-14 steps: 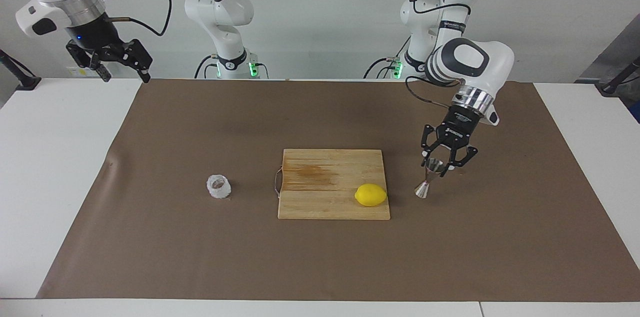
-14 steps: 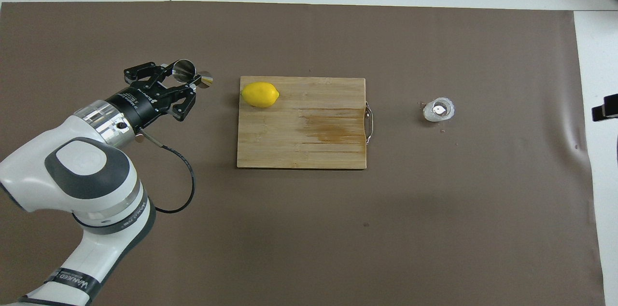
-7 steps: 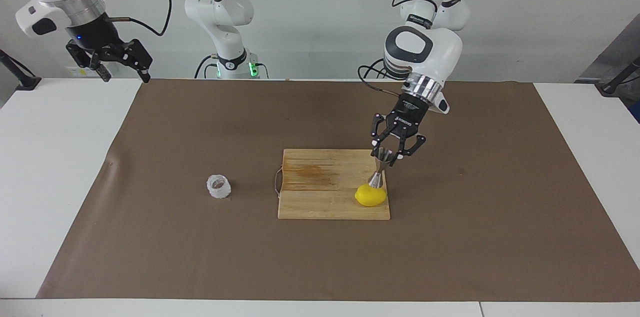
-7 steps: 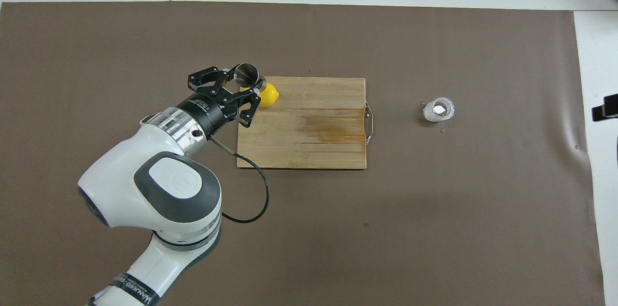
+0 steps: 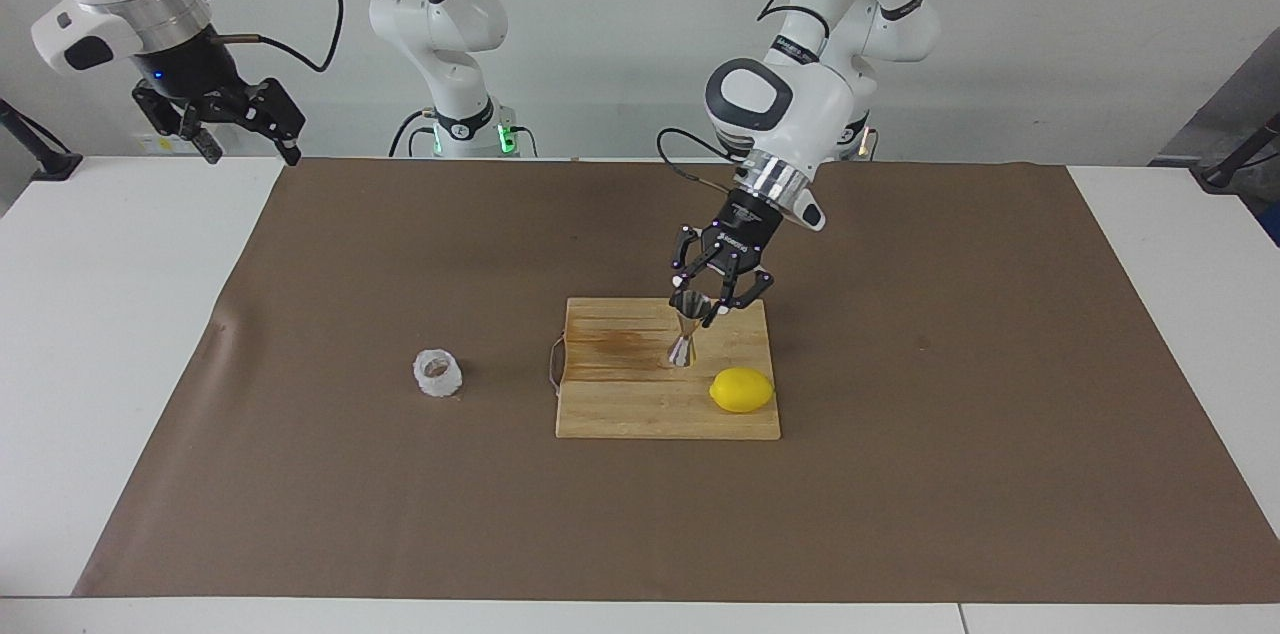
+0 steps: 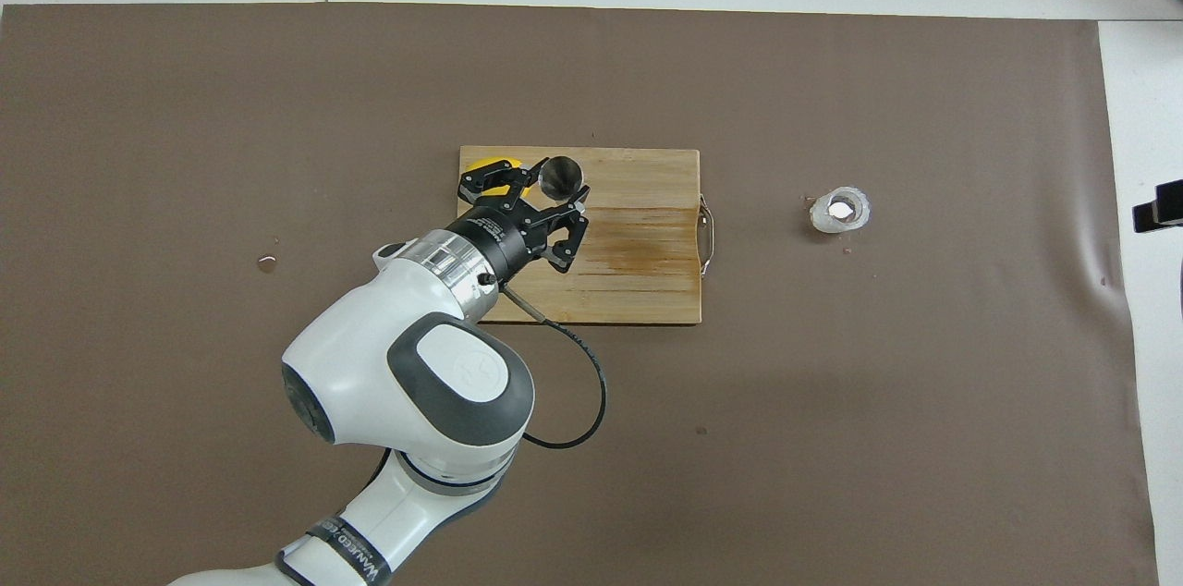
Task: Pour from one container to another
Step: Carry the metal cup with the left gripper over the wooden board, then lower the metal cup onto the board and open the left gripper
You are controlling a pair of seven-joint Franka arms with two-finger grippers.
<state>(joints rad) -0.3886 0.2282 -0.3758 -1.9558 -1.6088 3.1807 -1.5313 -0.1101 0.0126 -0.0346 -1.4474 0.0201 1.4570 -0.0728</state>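
Brown mat (image 5: 950, 474): my left gripper (image 5: 708, 308), clamped on the jigger (image 5: 686, 334), has carried it over the board (image 5: 620, 414), toward the cup (image 5: 438, 373). Right gripper (image 5: 240, 129) waits, wide.

You're looking at a robot lab setup: two white arms (image 5: 790, 104) bolted at a white table (image 5: 120, 314) covered in brown paper (image 5: 400, 514), bare wall, cables everywhere.

- You've got the jigger (image 5: 685, 334) in the left gripper (image 5: 703, 310), over the board (image 5: 620, 404)
- Lemon (image 5: 742, 390) on board
- Glass cup (image 5: 438, 373) beside board, toward right arm's end
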